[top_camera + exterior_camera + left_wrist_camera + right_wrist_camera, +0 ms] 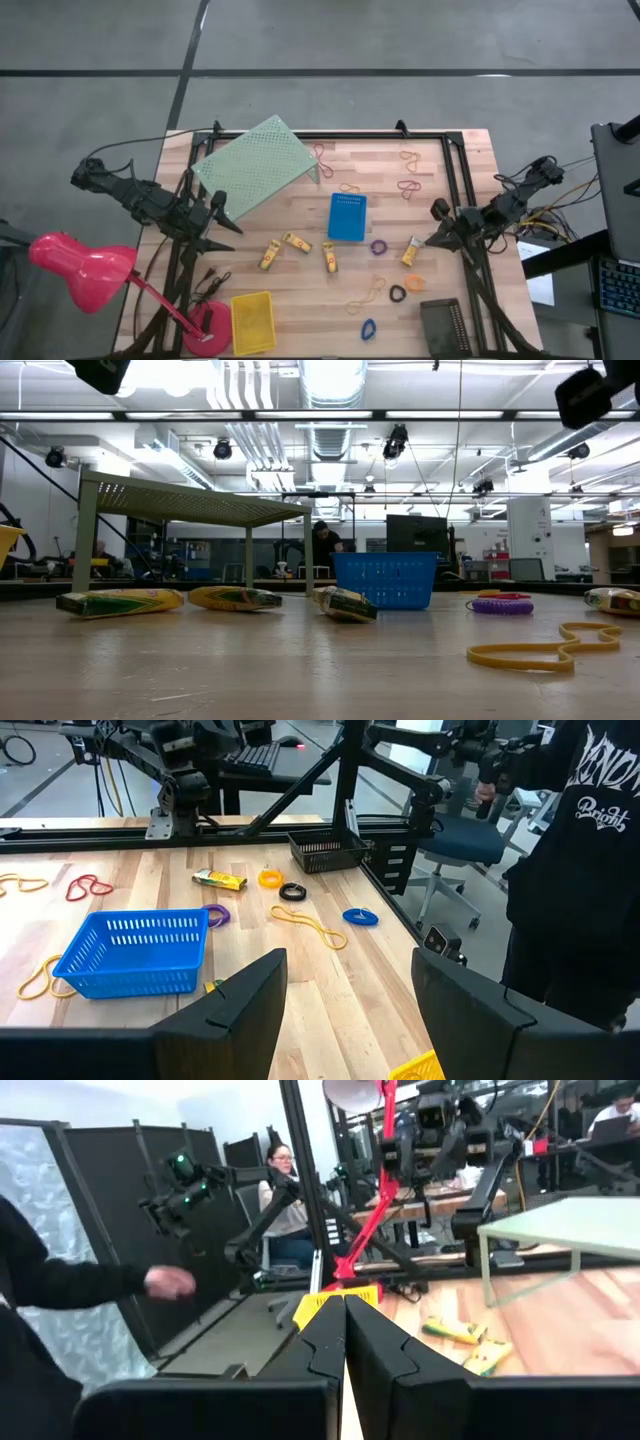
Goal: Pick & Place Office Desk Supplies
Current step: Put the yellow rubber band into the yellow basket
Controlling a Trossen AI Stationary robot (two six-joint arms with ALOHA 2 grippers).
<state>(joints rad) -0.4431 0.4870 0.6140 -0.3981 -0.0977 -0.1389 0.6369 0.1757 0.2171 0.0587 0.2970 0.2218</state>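
Note:
Several small yellow-gold pieces (270, 255) (297, 242) (329, 257) (410, 252) lie flat on the wooden table. Around them lie a purple ring (379, 246), a black ring (398, 294), an orange ring (414, 283) and a blue ring (368, 329). Thin rubber bands (367, 293) (410, 187) lie loose on the wood. My left gripper (345, 1000) hangs open at the table's left side, above the table. My right gripper (345, 1342) is shut with nothing between its fingers; it hangs at the right side, above the table, close to the rightmost yellow piece.
A blue bin (347, 216) stands mid-table, a yellow bin (253, 322) and a black bin (445, 325) at the near edge. A pale green perforated riser (262, 165) stands at the far left, a pink lamp (80, 265) at the near left. People (580, 870) stand beside the table.

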